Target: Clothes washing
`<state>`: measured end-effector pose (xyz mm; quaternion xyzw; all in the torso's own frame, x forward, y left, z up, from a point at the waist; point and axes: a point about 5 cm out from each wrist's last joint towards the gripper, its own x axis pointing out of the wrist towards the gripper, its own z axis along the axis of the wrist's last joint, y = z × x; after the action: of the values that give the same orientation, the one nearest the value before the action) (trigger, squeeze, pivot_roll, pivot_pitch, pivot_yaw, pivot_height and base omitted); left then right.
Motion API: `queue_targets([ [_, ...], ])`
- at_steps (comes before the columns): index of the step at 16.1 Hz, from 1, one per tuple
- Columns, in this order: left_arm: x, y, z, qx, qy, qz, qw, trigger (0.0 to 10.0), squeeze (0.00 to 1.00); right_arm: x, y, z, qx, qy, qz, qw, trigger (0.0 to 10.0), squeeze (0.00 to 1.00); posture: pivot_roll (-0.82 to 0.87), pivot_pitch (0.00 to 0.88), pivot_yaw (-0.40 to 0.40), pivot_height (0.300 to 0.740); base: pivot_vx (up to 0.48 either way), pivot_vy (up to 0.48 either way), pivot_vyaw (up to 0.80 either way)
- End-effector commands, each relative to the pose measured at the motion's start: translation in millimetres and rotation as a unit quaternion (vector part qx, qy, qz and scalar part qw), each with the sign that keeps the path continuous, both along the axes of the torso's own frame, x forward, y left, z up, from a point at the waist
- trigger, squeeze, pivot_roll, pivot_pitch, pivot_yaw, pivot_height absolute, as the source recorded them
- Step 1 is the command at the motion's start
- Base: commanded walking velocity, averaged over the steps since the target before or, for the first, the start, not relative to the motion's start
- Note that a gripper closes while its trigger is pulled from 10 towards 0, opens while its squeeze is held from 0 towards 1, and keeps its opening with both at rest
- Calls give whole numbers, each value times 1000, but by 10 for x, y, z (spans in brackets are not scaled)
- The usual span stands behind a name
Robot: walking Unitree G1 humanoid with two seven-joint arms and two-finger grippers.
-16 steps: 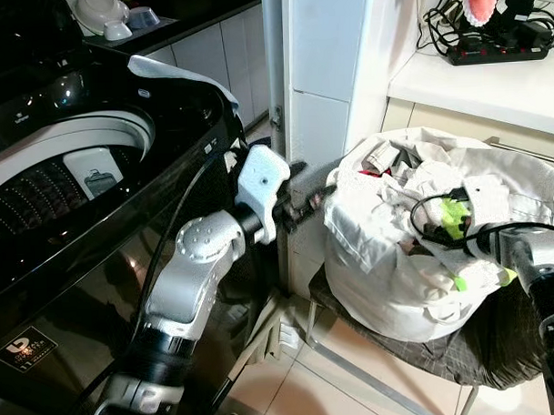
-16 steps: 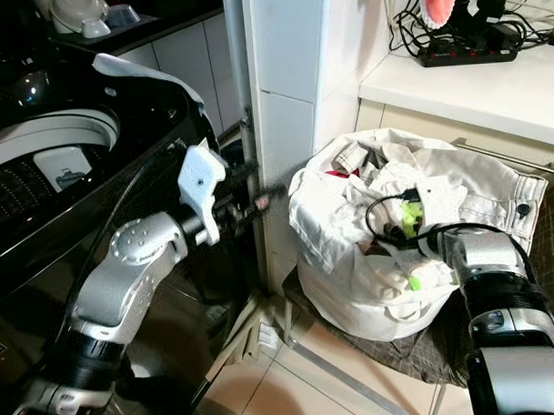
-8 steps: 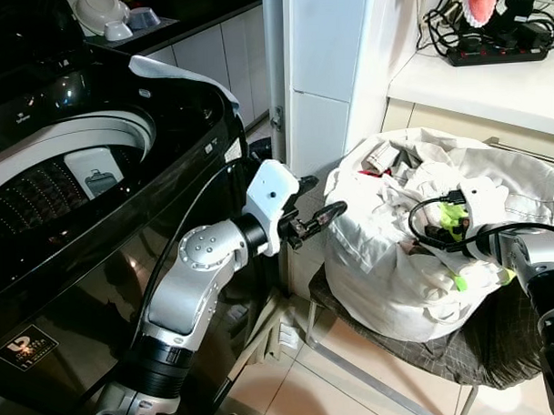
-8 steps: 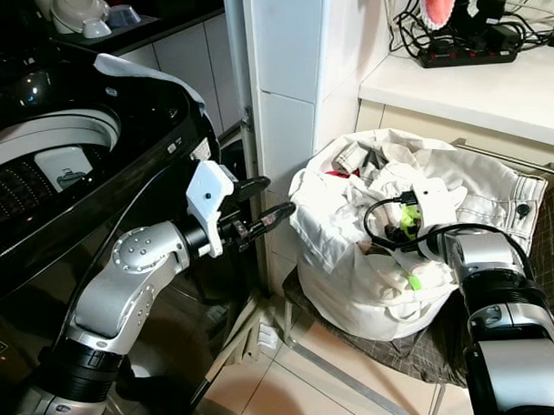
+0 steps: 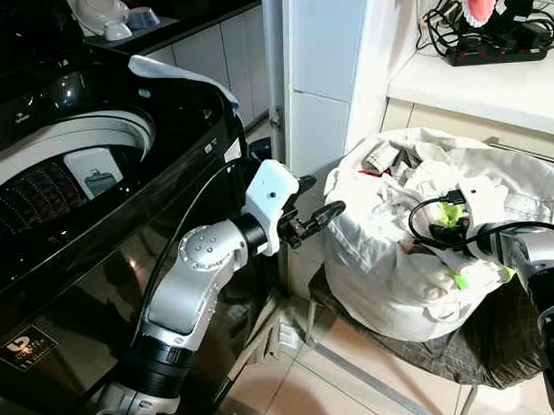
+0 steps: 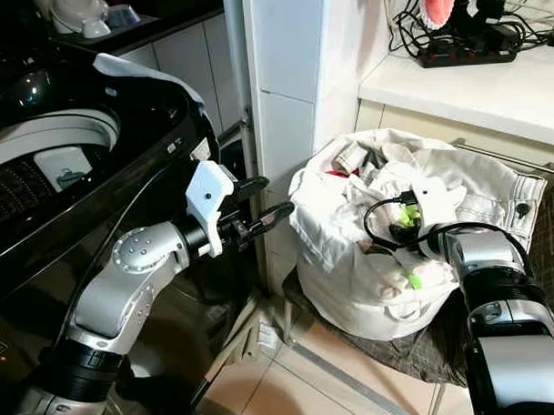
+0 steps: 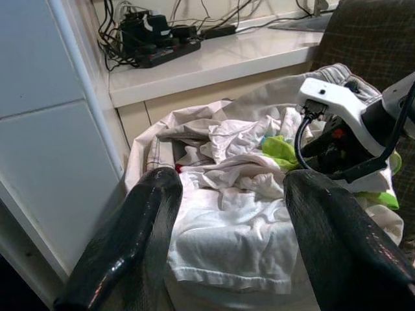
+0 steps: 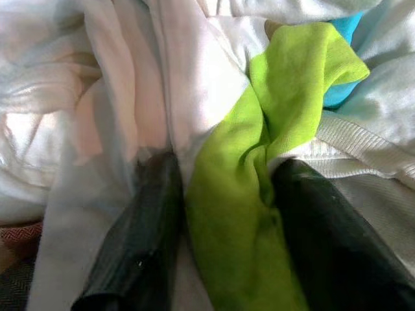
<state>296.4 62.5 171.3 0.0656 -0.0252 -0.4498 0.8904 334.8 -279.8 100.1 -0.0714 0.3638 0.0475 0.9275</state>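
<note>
Right gripper (image 8: 220,214): down in the laundry bag (image 5: 389,285), fingers straddling lime-green cloth (image 8: 259,162) (not clamped)
Left gripper (image 5: 315,202): spread, empty, at bag's 9 o'clock
Washer (image 5: 94,177): lid up

Glossy black plastic clad the washer (image 5: 95,223), which mirrored the room beside the laundry bag (image 5: 389,276) of soft, creased white cloth. A lime-green garment (image 8: 259,194) in the bag looked matt and smooth. The arm (image 5: 193,283) beside it was brushed silver metal; the floor (image 5: 302,389) was shiny tile.
</note>
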Motion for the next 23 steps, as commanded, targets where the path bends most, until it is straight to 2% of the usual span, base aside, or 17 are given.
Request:
queue_targets([
  [1, 34, 16, 32, 7, -3, 7, 1000, 10000, 0, 26, -8, 43, 6, -4, 1, 1000, 0, 0, -38, 0, 44, 740, 0, 0, 0],
  [5, 74, 49, 52, 7, -12, 26, 1000, 10000, 0, 58, -53, 137, 11, -28, -11, 999, 0, 0, -35, 0, 43, 740, 0, 0, 0],
  [6, 107, 67, 69, 7, -18, 45, 999, 10000, 0, 101, -70, 231, 18, -65, -23, 997, 0, 0, -33, 0, 41, 740, 0, 0, 0],
  [8, 157, 102, 107, -7, -21, 67, 997, 10000, 0, 155, -91, 465, 21, -109, -38, 993, 0, 0, -30, 0, 38, 740, 0, 0, 0],
  [9, 169, 113, 135, -13, -27, 74, 997, 10000, 0, 187, -83, 685, 34, -143, -38, 988, 0, 0, -31, 0, 37, 740, 0, 0, 0],
  [10, 172, 116, 140, -14, -28, 76, 997, 10000, 0, 192, -78, 739, 38, -151, -37, 987, 0, 0, -31, 0, 37, 740, 0, 0, 0],
  [11, 197, 118, 189, -31, -33, 82, 996, 10000, 0, 213, -23, 1065, 50, -196, -20, 979, 0, 0, -36, 0, 38, 740, 0, 0, 0],
  [12, 205, 121, 206, -34, -36, 86, 995, 10000, 0, 215, -8, 1149, 51, -208, -14, 977, 0, 0, -36, 0, 38, 740, 0, 0, 0],
  [13, 229, 124, 243, -35, -44, 94, 994, 10000, 0, 221, 45, 1333, 56, -241, 2, 969, 0, 0, -41, 0, 39, 740, 0, 0, 0],
  [14, 252, 118, 323, -39, -61, 99, 992, 10000, 0, 225, 177, 1622, 90, -295, 28, 951, 0, 0, -41, 0, 39, 740, 0, 0, 0],
  [15, 252, 118, 323, -39, -61, 99, 992, 10000, 0, 225, 177, 1622, 90, -295, 28, 951, 0, 0, -41, 0, 39, 740, 0, 0, 0],
  [16, 271, 104, 428, -57, -71, 96, 991, 10000, 1000, 204, 345, 1880, 141, -337, 51, 930, 0, 0, -47, 0, 41, 740, 0, 0, 0],
  [17, 257, 34, 650, -97, -94, 69, 988, 10000, 1000, 165, 652, 2116, 208, -356, 101, 905, 0, 0, -51, 0, 39, 740, 0, 0, 0],
  [18, 236, -10, 734, -109, -107, 56, 987, 10000, 1000, 151, 778, 2158, 227, -356, 120, 899, 0, 0, -52, 0, 38, 740, 0, 0, 0],
  [19, 169, -106, 839, -130, -118, 21, 984, 10000, 1000, 153, 977, 2189, 266, -353, 138, 886, 0, 0, -53, 0, 37, 740, 0, 0, 0],
  [22, 78, -226, 842, -125, -123, -17, 984, 10000, 1000, 191, 1239, 2166, 331, -336, 142, 870, 0, 0, -46, 0, 28, 740, 0, 0, 0],
  [23, 72, -235, 836, -124, -122, -19, 985, 10000, 1000, 191, 1265, 2164, 339, -333, 142, 868, 0, 0, -46, 0, 28, 740, 0, 0, 0],
])
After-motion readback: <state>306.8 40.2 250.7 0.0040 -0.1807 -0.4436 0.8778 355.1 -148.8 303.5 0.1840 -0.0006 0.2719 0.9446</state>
